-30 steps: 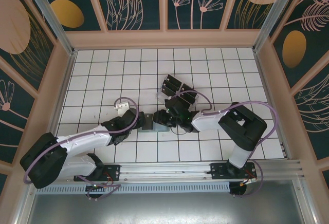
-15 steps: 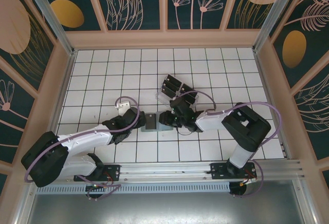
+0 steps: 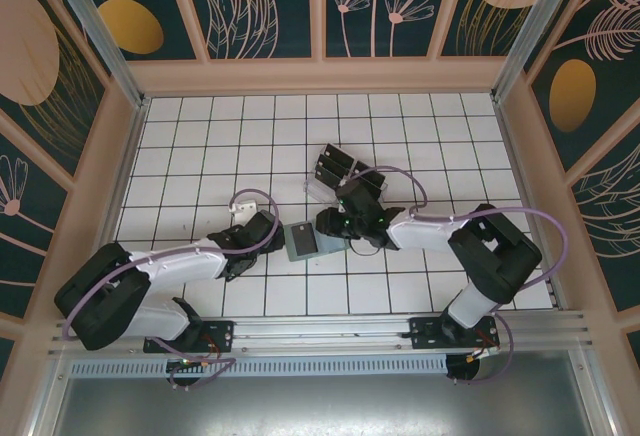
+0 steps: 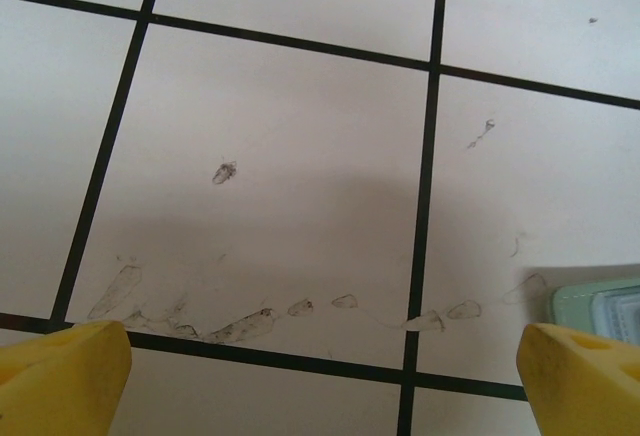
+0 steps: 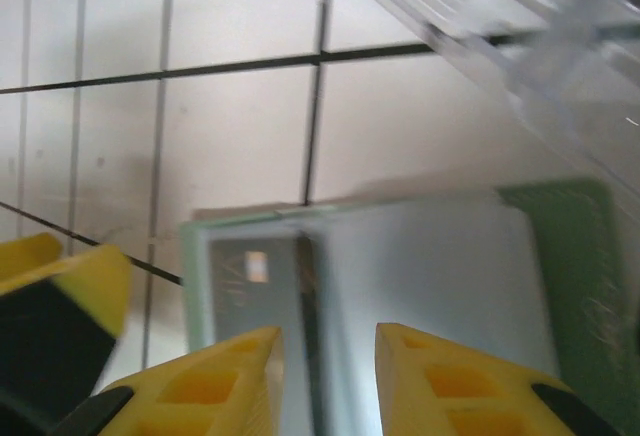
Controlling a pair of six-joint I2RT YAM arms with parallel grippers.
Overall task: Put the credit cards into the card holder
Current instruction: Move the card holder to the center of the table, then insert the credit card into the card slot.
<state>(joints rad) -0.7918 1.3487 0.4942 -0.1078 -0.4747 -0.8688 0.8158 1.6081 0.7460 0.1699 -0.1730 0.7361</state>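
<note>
- From above, the card holder (image 3: 300,240) is seen flat on the worktop (image 3: 200,146). The left gripper (image 3: 270,242) is at its 9 o'clock and the right gripper (image 3: 326,226) at its 3 o'clock.
- The black credit cards (image 3: 334,166) are seen at its 1 o'clock, by a clear tray (image 3: 318,189).
- In the left wrist view, the left gripper is shown spread wide and empty, with a holder corner beside one finger.
- In the right wrist view, the right gripper's fingers are shown narrowly apart over the holder; whether anything is gripped cannot be told.
</note>
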